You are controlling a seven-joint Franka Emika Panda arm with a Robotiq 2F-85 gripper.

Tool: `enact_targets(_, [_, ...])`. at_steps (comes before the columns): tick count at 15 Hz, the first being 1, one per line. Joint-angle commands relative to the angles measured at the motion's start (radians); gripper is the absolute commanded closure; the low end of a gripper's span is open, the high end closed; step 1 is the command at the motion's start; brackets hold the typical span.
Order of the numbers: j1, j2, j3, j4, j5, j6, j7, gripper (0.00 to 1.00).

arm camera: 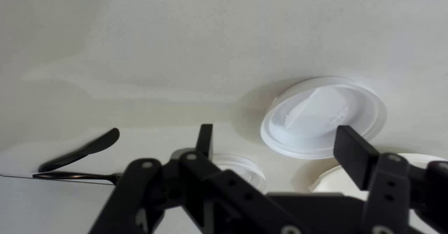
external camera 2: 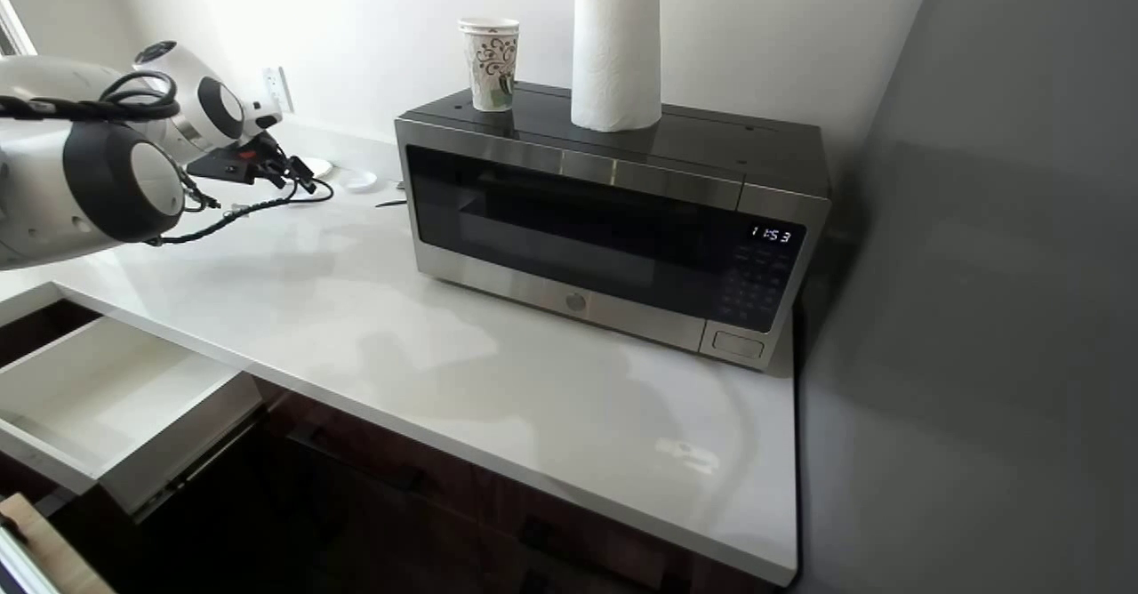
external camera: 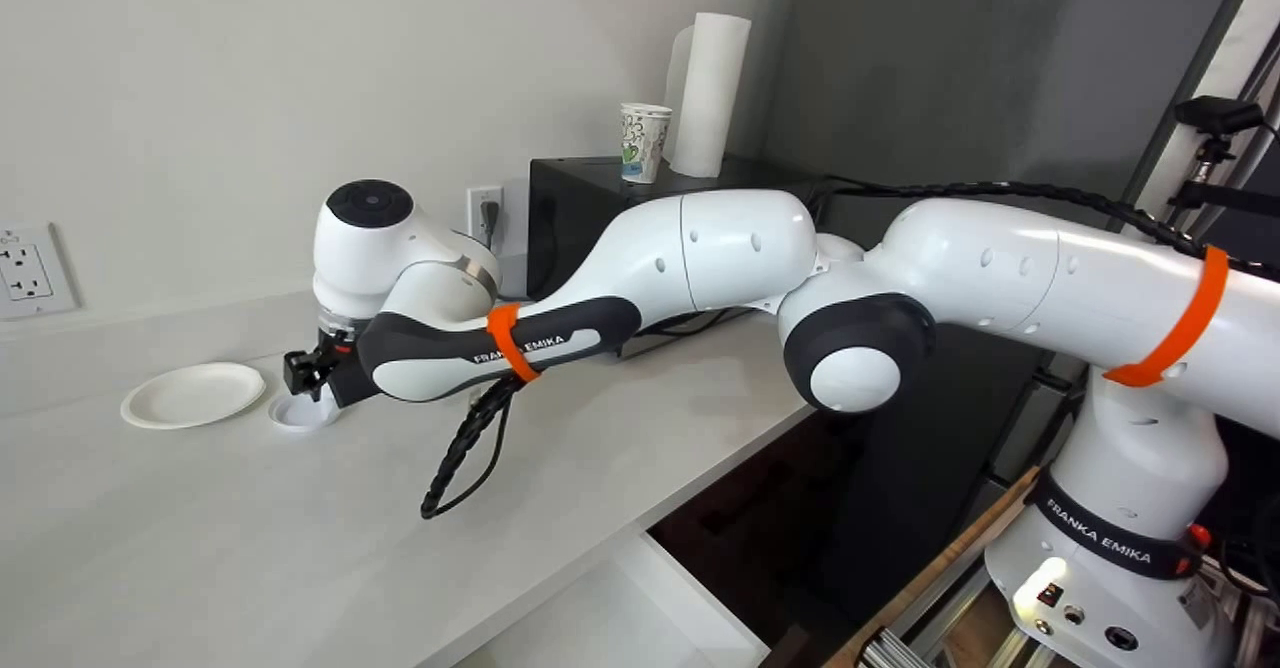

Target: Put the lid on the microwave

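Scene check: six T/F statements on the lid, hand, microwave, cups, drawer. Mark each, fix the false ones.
1. A paper towel roll stands on the microwave. True.
2. The lid sits on the microwave. False: it lies on the counter, near the plate.
3. In the wrist view, the hand is open. True.
4. The paper cups lie on their side. False: they stand upright, stacked, on top of the microwave.
5. The display on the microwave reads 11:53. True.
6. The drawer below the counter is fully shut. False: it is pulled out.
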Motion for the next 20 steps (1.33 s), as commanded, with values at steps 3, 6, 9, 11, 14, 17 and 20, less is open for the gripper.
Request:
enact_targets(3, [0.009,0.014,-0.050,-0.001,-0.016,0.057,0.043,0.00])
enact_targets(6, [0.011,0.022,-0.079,-0.006,-0.030,0.129,0.048,0.00])
enact_targets(9, [0.013,0.032,-0.089,-0.009,-0.030,0.143,0.017,0.00])
enact_targets(11, [0.018,0.041,-0.094,-0.007,-0.035,0.118,-0.009,0.00])
enact_targets(14, [0.019,0.062,-0.099,0.012,-0.036,0.107,-0.023,0.00])
enact_targets(17, [0.024,0.047,-0.102,-0.029,-0.036,0.111,-0.016,0.25])
enact_targets(20, [0.022,0.048,-0.101,-0.030,-0.030,0.104,-0.016,0.42])
